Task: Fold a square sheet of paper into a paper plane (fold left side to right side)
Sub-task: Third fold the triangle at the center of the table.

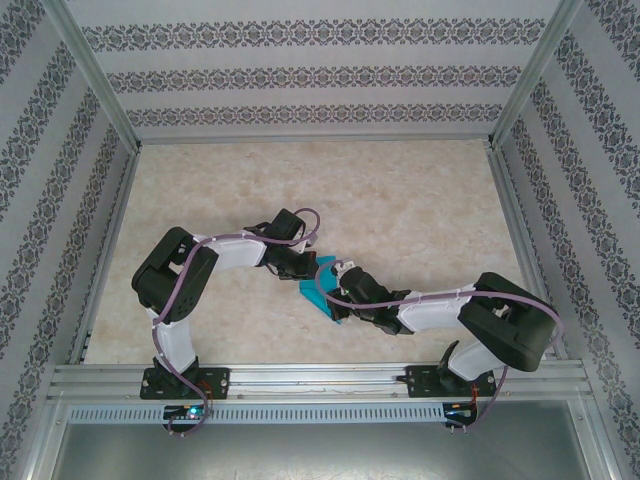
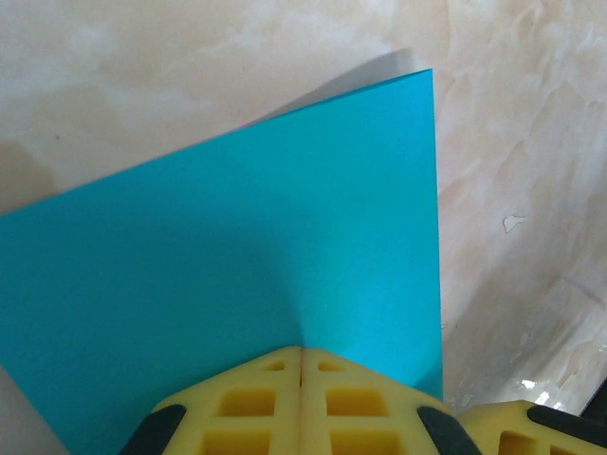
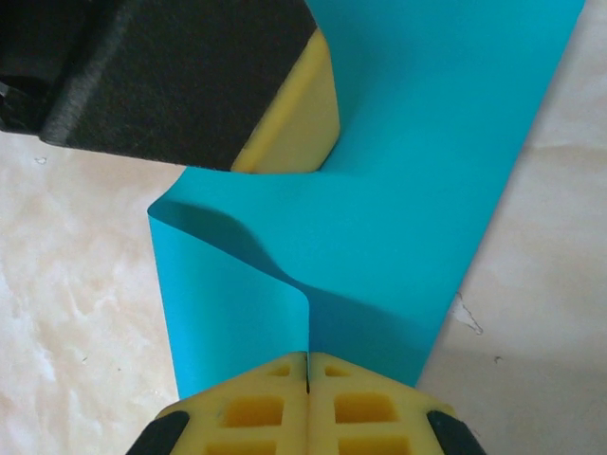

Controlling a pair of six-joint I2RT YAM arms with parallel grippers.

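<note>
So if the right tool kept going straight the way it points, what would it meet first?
The right tool is shut on the turquoise sheet of paper, so it would push that ahead. Beyond it, probably a yellow fingertip of the left tool, slightly left of its line; depth is unclear.

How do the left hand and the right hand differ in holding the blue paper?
The left hand grips the square sheet of paper where it looks smooth; the right hand grips it at a raised curl. The left hand reaches in from the far left, the right hand from the near right. Both are shut on it.
</note>
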